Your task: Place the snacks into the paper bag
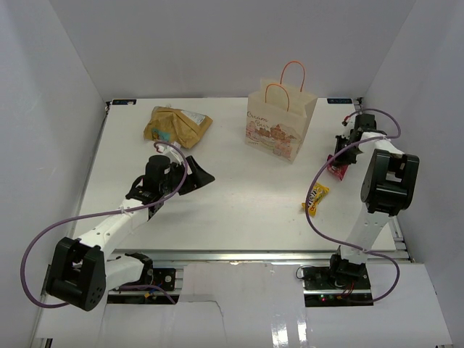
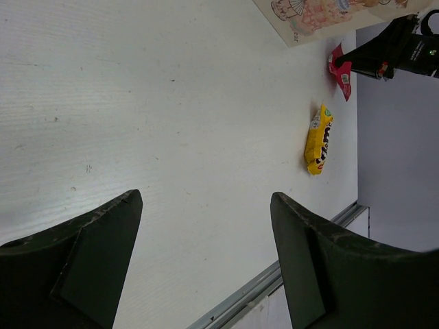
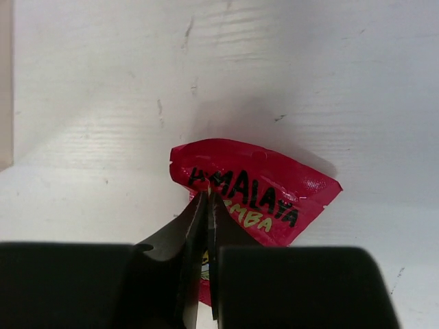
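Observation:
The paper bag point(image 1: 279, 123) stands upright at the back middle, with orange handles and a bear print. The tan-gold snack bag point(image 1: 176, 127) lies at the back left. A yellow bar point(image 1: 315, 197) lies on the right of the table and also shows in the left wrist view point(image 2: 319, 139). My right gripper point(image 3: 208, 195) is shut on the edge of the red-pink packet point(image 3: 267, 185), low at the table's right point(image 1: 336, 168). My left gripper point(image 2: 206, 197) is open and empty, in front of the tan-gold bag point(image 1: 196, 174). The green and purple packets are out of view.
The table's metal front rail point(image 2: 274, 277) runs below the left fingers. Grey walls enclose the table on the left, back and right. The right arm's cable point(image 1: 319, 174) loops over the table near the yellow bar.

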Tool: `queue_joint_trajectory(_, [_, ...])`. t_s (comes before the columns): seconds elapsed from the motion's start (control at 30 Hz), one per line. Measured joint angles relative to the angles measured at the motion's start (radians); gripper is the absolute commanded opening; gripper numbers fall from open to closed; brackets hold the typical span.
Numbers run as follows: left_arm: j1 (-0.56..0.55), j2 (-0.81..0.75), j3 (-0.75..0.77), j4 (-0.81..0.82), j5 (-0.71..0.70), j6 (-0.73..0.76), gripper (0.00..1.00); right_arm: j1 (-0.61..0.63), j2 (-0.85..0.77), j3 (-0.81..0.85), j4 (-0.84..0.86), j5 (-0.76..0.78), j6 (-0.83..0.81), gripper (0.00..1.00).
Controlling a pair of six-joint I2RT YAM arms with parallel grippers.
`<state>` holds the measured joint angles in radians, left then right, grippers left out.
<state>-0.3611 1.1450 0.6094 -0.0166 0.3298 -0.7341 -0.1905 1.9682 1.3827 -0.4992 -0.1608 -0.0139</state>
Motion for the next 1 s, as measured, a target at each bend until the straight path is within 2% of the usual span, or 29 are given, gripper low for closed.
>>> queue_joint_trajectory(0.3, [0.000,0.001,0.000,0.032,0.011,0.000,0.86,-0.022,-0.206,-0.026,0.024,-0.216,-0.145,0.08])
queue_joint_trajectory(0.5, [0.000,0.001,0.000,0.050,0.027,0.001,0.86,-0.023,-0.345,-0.009,0.092,-0.362,-0.154,0.08])
queue_joint_trajectory(0.77, [0.000,0.001,0.000,0.076,0.050,0.002,0.86,0.056,-0.356,0.285,0.174,-0.552,-0.079,0.08])
queue_joint_trajectory(0.87, [0.000,0.001,0.000,0.078,0.054,0.002,0.86,0.132,-0.343,0.385,0.225,-0.562,-0.036,0.08])
queue_joint_trajectory(1.0, [-0.004,0.001,0.000,0.078,0.058,0.002,0.86,0.232,-0.309,0.424,0.298,-0.527,0.026,0.08])
